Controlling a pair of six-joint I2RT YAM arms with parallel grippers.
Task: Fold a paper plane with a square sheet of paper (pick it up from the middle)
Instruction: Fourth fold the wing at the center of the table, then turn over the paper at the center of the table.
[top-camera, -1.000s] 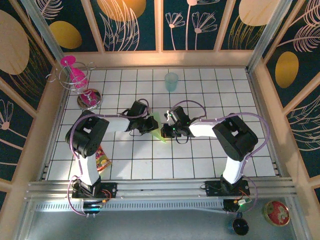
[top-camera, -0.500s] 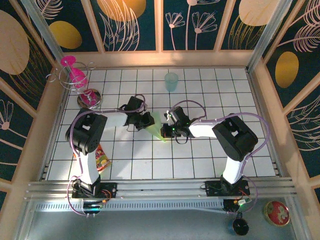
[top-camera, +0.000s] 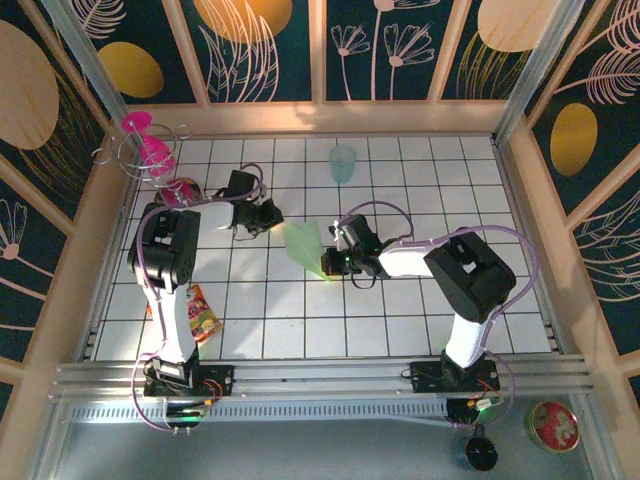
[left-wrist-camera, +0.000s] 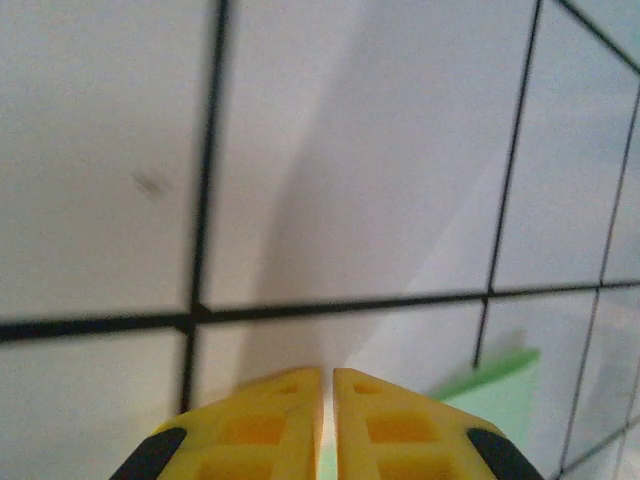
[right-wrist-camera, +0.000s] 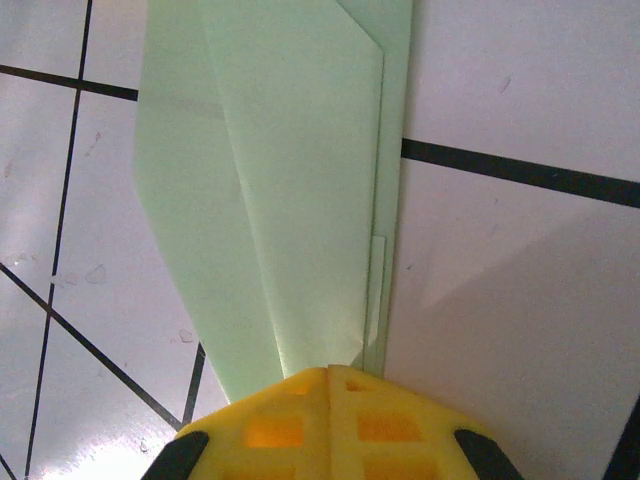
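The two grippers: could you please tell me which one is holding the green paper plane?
The right gripper: it is shut on the paper plane's narrow end. The left gripper, closed, stands apart from it.

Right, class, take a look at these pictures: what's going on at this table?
Two robot arms are working on a paper plane. The right gripper is shut on one end of the folded light green paper plane, holding it down on the white tiled table. The left gripper is shut just beside the plane's far corner, with nothing seen between its fingers. A pale teal cup stands at the back, away from both arms.
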